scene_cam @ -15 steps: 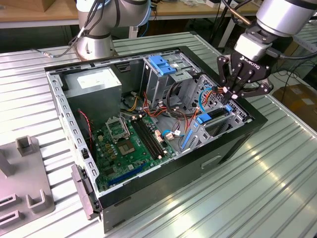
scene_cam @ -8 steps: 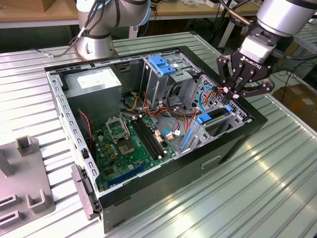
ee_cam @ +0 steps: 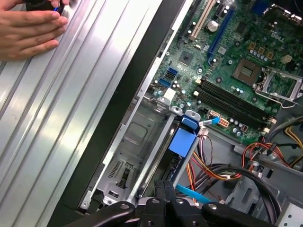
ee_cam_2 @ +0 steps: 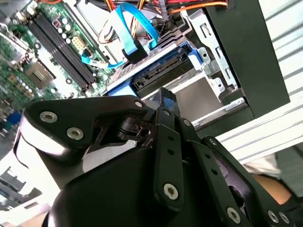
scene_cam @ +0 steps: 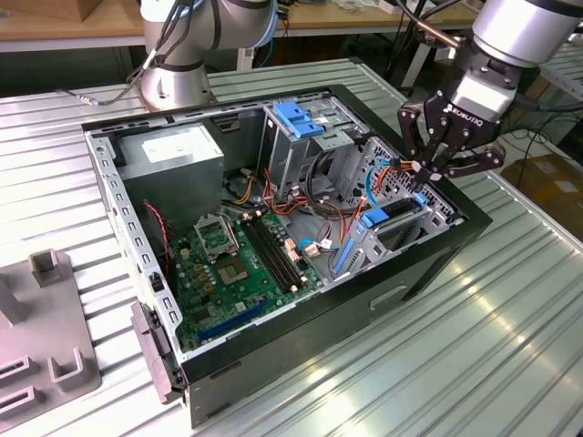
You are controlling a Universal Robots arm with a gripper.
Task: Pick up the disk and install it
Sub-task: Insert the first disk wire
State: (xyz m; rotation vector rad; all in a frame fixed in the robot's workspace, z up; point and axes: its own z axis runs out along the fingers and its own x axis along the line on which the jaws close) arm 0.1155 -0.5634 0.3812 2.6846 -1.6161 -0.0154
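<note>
Over at the exterior view's right, the end effector (scene_cam: 426, 170) hangs above the side wall of the open case (scene_cam: 437, 264). Its black fingers are pinched together at the tips, with nothing between them. Just below sits the disk (scene_cam: 396, 211), down in the drive bay, its blue rail bright against grey sheet steel. Ribbed metal worktop (scene_cam: 510, 319) lies all round.

On to the second wrist view: the disk (ee_cam_2: 158, 71) is a flat slab, its dark edge framed in glossy blue plastic. A blue cable (ee_cam_2: 137, 28) loops down just beside it. The closed tips sit right over the rail; touching or just off, I can't tell. Next to the disk is the bare bay floor (ee_cam_2: 196, 97), dull stamped metal.

First wrist view now: the rail runs edge-on with its blue tab (ee_cam: 182, 139) up, between the stamped bay and a tangle of wires (ee_cam: 251, 156). The green motherboard (ee_cam: 236, 61) lies beyond. A hand (ee_cam: 28, 28) rests on the worktop, well apart from the case.

My read is that the pick-up is done and this is the install, at the seating stage. Whether the disk is fully home I can't say. Finishing would call for a square, steady press on the rail, clear of the cables, since plastic flexes and steel edges don't.
</note>
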